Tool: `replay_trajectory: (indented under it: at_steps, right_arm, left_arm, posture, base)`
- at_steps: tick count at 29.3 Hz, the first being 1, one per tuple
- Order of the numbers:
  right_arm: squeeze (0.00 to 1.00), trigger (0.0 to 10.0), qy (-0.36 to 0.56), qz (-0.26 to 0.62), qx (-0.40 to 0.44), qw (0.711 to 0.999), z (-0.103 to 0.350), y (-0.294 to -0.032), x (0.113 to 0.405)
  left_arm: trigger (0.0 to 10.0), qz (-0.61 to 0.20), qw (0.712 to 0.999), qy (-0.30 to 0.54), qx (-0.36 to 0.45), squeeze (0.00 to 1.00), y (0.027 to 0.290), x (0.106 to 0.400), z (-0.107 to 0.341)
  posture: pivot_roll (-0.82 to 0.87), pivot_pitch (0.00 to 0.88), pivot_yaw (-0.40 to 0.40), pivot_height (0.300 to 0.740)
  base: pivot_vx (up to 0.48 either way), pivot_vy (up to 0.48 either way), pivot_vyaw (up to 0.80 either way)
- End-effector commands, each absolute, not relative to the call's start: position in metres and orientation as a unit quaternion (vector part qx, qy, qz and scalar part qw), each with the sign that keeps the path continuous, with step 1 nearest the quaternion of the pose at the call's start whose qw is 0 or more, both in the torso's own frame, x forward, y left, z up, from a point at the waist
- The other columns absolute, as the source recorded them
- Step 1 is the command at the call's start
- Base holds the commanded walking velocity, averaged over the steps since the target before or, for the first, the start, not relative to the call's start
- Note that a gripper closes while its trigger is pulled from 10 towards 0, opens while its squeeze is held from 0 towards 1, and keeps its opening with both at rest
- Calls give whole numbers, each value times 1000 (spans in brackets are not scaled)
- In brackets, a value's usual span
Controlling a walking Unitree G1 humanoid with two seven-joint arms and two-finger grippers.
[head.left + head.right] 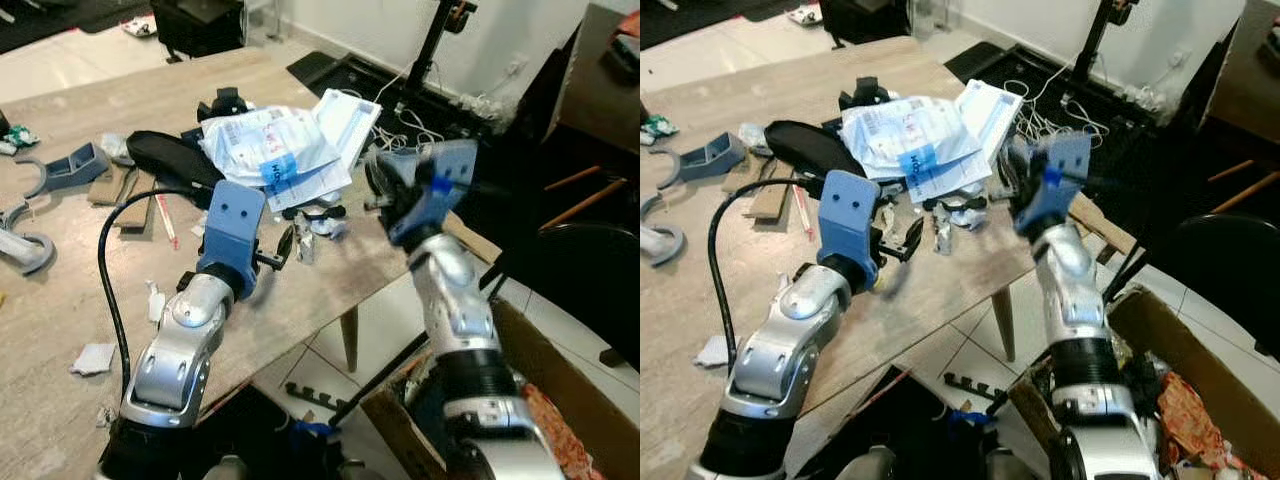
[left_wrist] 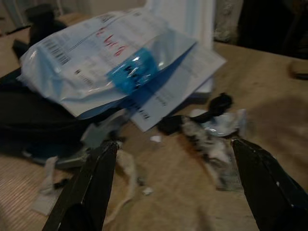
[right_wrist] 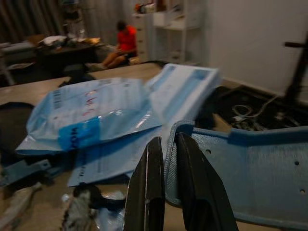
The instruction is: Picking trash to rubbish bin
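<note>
Wooden table point(image 1: 60, 300) spans the left of the head views, cluttered along its far edge. Cardboard box point(image 1: 1200, 370) stands on the tiled floor point(image 1: 385, 330) at the robot's right, off the table's corner, with crumpled waste inside. Largest litter: a white-and-blue plastic mailer bag point(image 1: 265, 145) lying on a dark pouch point(image 1: 165, 155), with a white-and-blue flat carton point(image 1: 348, 120) just behind it. Grey plastic parts point(image 1: 70, 168) lie well apart at the table's left.

Left gripper point(image 2: 175, 187) hovers low over the table, fingers spread wide, nothing between them. Crumpled foil wrapper point(image 2: 209, 144) lies on the table just ahead of it, near the bag's front edge.

Right gripper point(image 3: 166, 185) is raised beside the table corner, fingers narrowed onto the thin edge of a blue plastic plate point(image 3: 245, 178).

Small paper scraps point(image 1: 95, 358) lie near the table's front edge.
</note>
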State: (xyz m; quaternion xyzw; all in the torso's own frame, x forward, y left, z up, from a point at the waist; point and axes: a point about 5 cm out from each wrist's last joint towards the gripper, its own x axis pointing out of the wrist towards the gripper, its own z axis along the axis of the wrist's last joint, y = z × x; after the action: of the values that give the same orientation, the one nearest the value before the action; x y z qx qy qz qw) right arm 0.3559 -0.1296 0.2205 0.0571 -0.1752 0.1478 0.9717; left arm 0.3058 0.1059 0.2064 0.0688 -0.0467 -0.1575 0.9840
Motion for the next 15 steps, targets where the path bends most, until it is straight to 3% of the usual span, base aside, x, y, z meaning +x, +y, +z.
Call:
replay_trajectory:
  at_steps: [1,5,15]
  right_arm:
    - [0,10000,-183,141,47,972,225,-130,351]
    - [0,10000,-168,124,38,977,217,-129,340]
    - [0,10000,-146,90,40,984,210,-129,330]
  left_arm:
    - [10000,-166,983,-41,65,0,102,305,202]
    - [10000,-169,984,-49,41,0,98,305,203]
    - [10000,-190,979,-63,27,0,85,308,209]
  posture:
    - [70,121,-26,740]
    - [58,110,-13,740]
    - [48,104,-3,740]
  base:
    - [0,0,0]
    - [0,0,-322]
    - [0,0,-800]
